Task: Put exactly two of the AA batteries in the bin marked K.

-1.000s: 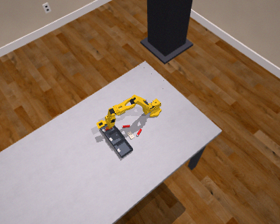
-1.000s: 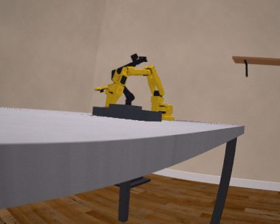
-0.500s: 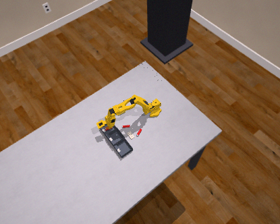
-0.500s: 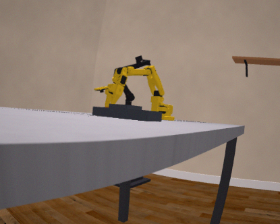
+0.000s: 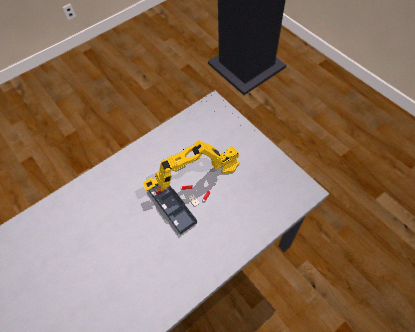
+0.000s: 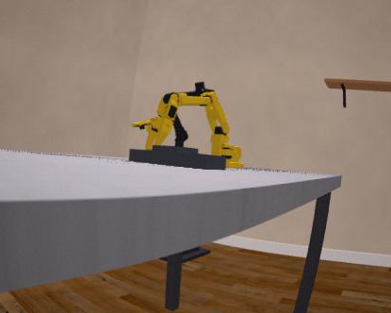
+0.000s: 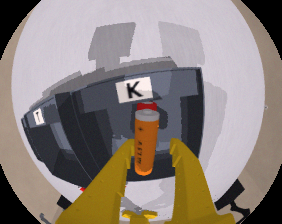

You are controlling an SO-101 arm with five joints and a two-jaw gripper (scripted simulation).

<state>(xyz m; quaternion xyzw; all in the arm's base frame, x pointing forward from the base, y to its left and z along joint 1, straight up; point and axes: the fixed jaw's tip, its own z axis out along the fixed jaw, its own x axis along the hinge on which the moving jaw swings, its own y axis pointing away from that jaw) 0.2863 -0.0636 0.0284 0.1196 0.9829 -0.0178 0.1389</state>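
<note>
In the wrist view an orange AA battery [image 7: 145, 141] with a grey tip stands between my gripper's [image 7: 149, 157] yellow fingers, right over the dark bin marked K [image 7: 133, 90]. The fingers have parted a little and a gap shows between the battery and the right finger, so they no longer squeeze it. In the top view the gripper [image 5: 156, 188] hangs over the far end of the dark row of bins [image 5: 175, 209]. Two more red batteries [image 5: 187, 187] [image 5: 206, 196] lie on the table to the right of the bins.
A second bin with another label [image 7: 37, 116] adjoins bin K on the left. A small white object [image 5: 195, 202] lies beside the bins near the loose batteries. The arm's base [image 5: 229, 162] stands behind them. The table's right edge is beyond.
</note>
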